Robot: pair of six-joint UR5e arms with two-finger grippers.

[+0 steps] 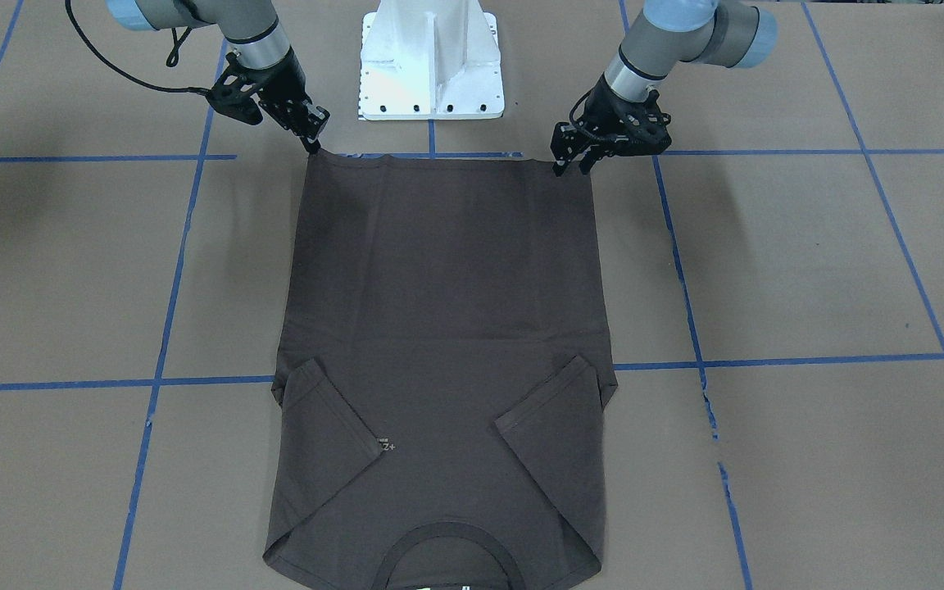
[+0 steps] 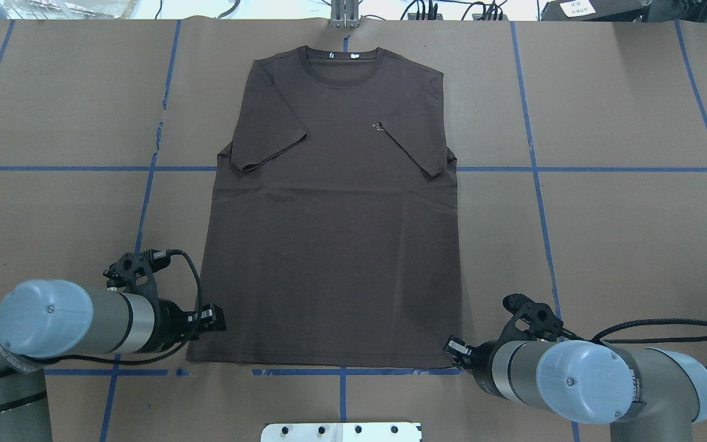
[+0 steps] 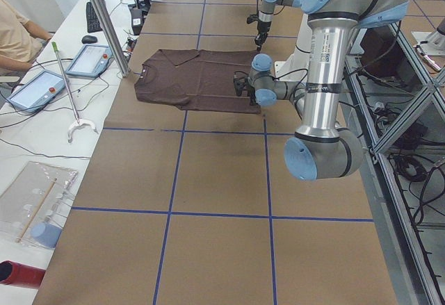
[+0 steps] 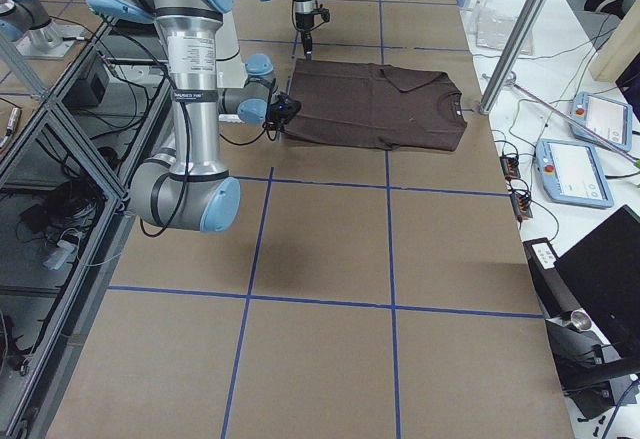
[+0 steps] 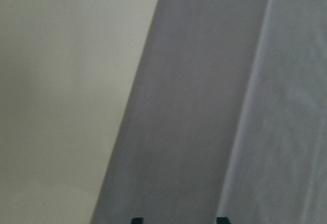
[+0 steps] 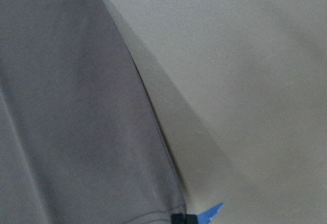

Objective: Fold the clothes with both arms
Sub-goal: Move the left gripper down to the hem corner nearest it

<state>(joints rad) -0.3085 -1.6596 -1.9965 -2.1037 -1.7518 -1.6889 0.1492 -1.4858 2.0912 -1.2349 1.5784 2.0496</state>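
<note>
Two T-shirt hem corners: left gripper straddles one, fingers about half open; right gripper pinches the other.

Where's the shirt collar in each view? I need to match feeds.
Front-facing: collar bottom centre.
Overhead: collar top centre.
Exterior left: collar at left end of shirt.
Exterior right: collar at shirt's right end.
Left wrist: absent.
Right wrist: absent.
Landmark: hem, the opposite end.

Even, diffuse light from above fills the four exterior views, sharp throughout, with soft shadows on the brown table. Both wrist views are dim, blurred and washed out; the T-shirt reads pale grey there, probably too close to focus.
</note>
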